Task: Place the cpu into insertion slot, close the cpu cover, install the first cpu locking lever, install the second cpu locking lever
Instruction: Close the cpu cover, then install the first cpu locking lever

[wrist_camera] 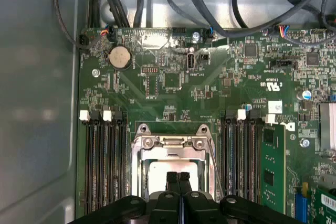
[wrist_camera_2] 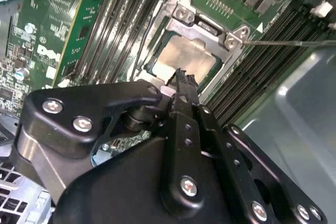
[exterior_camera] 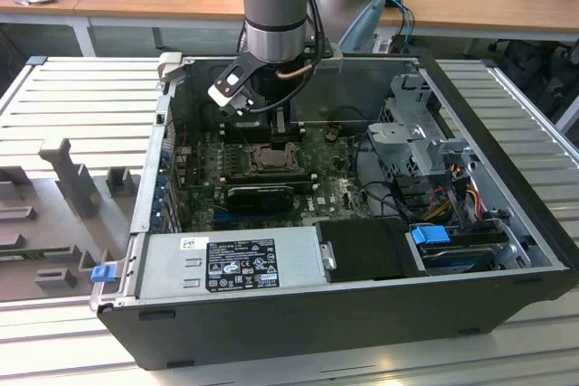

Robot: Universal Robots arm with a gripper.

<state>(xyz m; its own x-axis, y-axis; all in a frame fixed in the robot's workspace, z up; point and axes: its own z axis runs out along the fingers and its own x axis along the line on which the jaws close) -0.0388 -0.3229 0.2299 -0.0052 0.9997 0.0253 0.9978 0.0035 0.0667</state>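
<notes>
- Flat square metal cpu [wrist_camera: 157,174]: pale silvery-grey face, with a dark green rim showing in the second wrist view [wrist_camera_2: 189,56].
- Thin hinged metal cpu cover [wrist_camera: 157,153]: bright silver.
- Angular gripper [wrist_camera: 178,176]: matte black, dotted with silver screw heads.
- Wide motherboard circuit board [wrist_camera: 157,93]: deep green, with fine paler traces and white print.
- Round coin battery [wrist_camera: 119,56]: silver.
- Long memory slots [wrist_camera: 102,161]: black, with white latches.
- Boxy power supply [exterior_camera: 163,264]: silver-grey, with a black-and-white label.
- Small plastic clip [exterior_camera: 102,272]: bright blue.
- Cylindrical robot arm [exterior_camera: 276,6]: grey metal, with a pale blue band.
</notes>
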